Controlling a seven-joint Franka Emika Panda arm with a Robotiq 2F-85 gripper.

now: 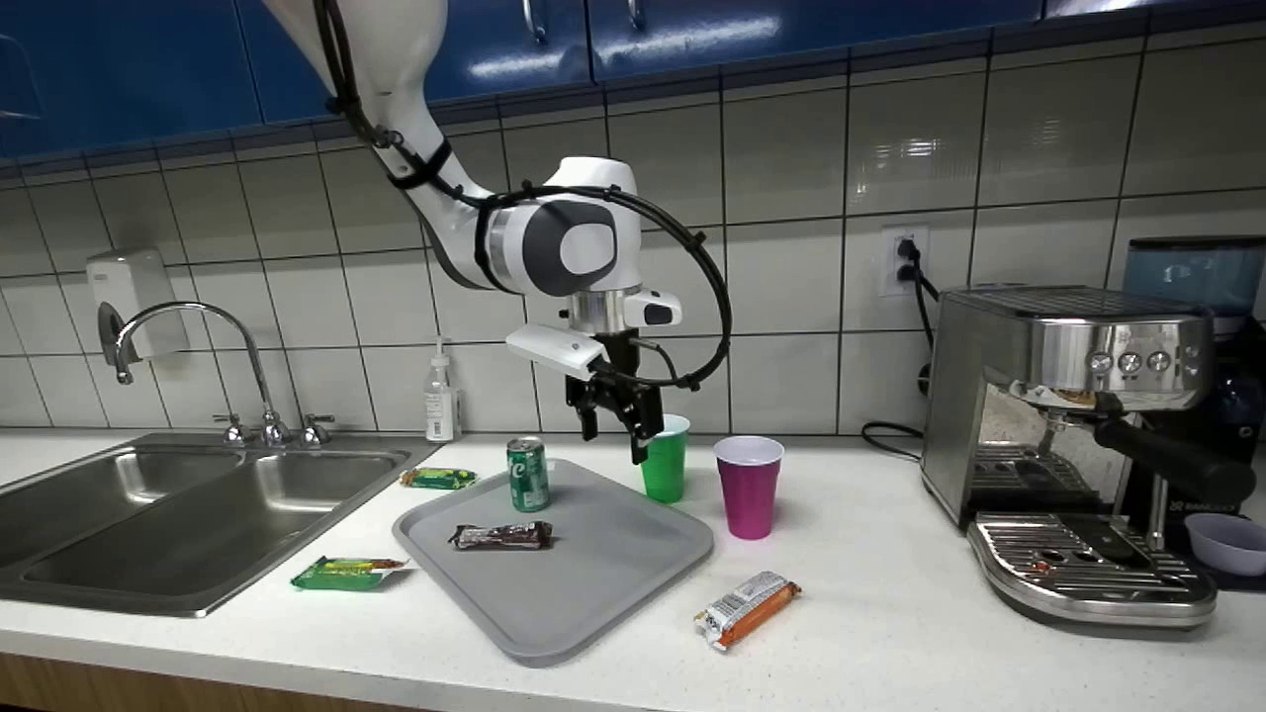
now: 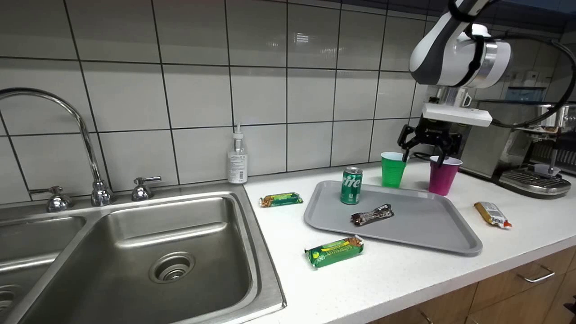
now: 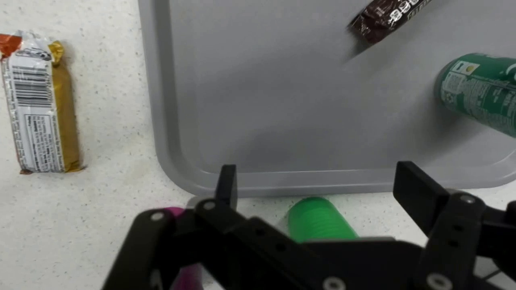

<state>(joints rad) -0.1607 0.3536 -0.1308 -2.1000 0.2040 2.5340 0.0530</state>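
Your fingers [image 3: 419, 195] stand wide, holding nothing. In wrist view, green plastic cup [image 3: 318, 219] shows between them, magenta plastic cup [image 3: 188, 276] behind one. Off-centre lowering could clip either cup, tipping it; low sideways swing could topple Sprite can [image 2: 351, 185].

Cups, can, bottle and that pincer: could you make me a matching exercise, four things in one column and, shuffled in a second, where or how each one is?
Column one
1. can
2. green cup
3. bottle
4. pincer

Column two
A. by a corner of the sink
B. open, gripping nothing
C. standing beside the pink cup
D. upright on the tray

Right pairs: 1-D, 2-C, 3-A, 4-B.
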